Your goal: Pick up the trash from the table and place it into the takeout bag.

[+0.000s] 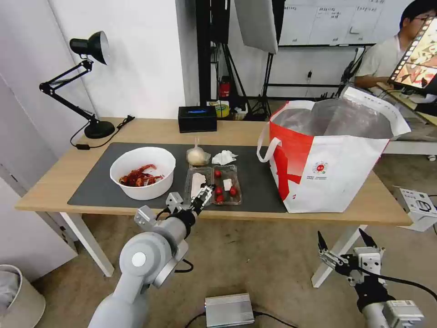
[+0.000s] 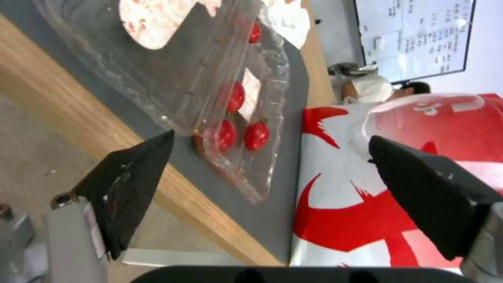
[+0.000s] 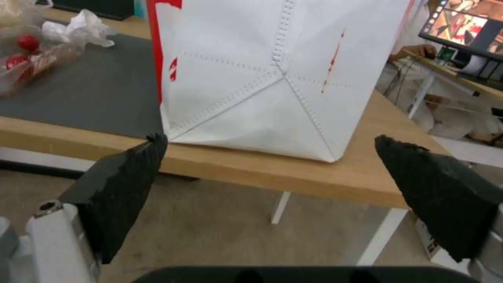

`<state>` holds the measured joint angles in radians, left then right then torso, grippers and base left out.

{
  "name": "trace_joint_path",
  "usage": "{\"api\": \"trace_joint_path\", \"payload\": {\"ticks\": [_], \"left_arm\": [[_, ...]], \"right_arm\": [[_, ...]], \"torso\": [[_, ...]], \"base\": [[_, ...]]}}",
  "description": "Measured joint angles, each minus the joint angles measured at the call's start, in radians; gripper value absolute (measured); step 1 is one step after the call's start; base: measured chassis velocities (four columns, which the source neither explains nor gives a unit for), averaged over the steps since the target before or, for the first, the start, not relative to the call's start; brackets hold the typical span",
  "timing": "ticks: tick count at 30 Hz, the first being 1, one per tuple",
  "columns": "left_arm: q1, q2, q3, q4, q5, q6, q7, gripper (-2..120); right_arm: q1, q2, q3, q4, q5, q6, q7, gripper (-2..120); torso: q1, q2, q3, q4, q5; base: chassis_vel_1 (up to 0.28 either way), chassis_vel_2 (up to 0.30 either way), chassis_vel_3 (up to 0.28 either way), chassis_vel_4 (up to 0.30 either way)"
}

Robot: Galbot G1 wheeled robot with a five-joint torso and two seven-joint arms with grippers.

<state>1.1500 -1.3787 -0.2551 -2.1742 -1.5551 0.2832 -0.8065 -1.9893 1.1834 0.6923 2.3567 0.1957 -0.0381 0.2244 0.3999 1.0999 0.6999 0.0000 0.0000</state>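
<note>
The left pincer (image 1: pixel 205 193) hangs at the bench's (image 1: pixel 54 182) near edge, fingers spread, just short of the clamshell (image 1: pixel 214 183) – nothing between them; the clamshell lies open on the mat (image 1: pixel 259 182) with tomatoes (image 2: pixel 246 135) inside; behind it sit the knotted bag (image 1: pixel 197 156) and tissue (image 1: pixel 223 157), the bowl (image 1: pixel 143 172) to its left; the tote (image 1: pixel 332 159) stands open at the right; the right pincer (image 1: pixel 344 246) waits low below the bench edge, spread wide – holding nothing.

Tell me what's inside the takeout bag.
Inside the takeout bag only silver foil lining shows near the open top; its bottom is hidden by the bag's walls, so contents can't be confirmed.
</note>
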Motion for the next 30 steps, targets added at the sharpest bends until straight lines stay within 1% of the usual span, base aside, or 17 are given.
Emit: {"api": "trace_joint_path", "payload": {"ticks": [5,12,17,30], "left_arm": [[-0.002,-0.033,0.007,0.028,0.009,-0.007,-0.014,100],[-0.007,-0.062,0.013,0.050,0.025,-0.011,-0.013,100],[-0.020,-0.068,0.022,0.081,0.032,-0.022,-0.005,100],[-0.037,-0.088,0.027,0.128,0.073,-0.038,0.018,100]], "right_arm": [[0.004,0.001,-0.004,-0.007,-0.002,0.000,0.001,100],[0.005,0.000,-0.002,-0.011,-0.002,0.001,0.001,100],[0.006,0.004,-0.002,-0.012,-0.002,0.003,0.001,100],[0.014,0.005,-0.003,-0.023,-0.002,0.006,0.001,100]], "torso": [[0.000,0.000,0.000,0.0000,0.0000],[0.000,0.000,0.000,0.0000,0.0000],[0.000,0.000,0.000,0.0000,0.0000],[0.000,0.000,0.000,0.0000,0.0000]], "base": [[0.000,0.000,0.000,0.000],[0.000,0.000,0.000,0.000],[0.000,0.000,0.000,0.000],[0.000,0.000,0.000,0.000]]}}
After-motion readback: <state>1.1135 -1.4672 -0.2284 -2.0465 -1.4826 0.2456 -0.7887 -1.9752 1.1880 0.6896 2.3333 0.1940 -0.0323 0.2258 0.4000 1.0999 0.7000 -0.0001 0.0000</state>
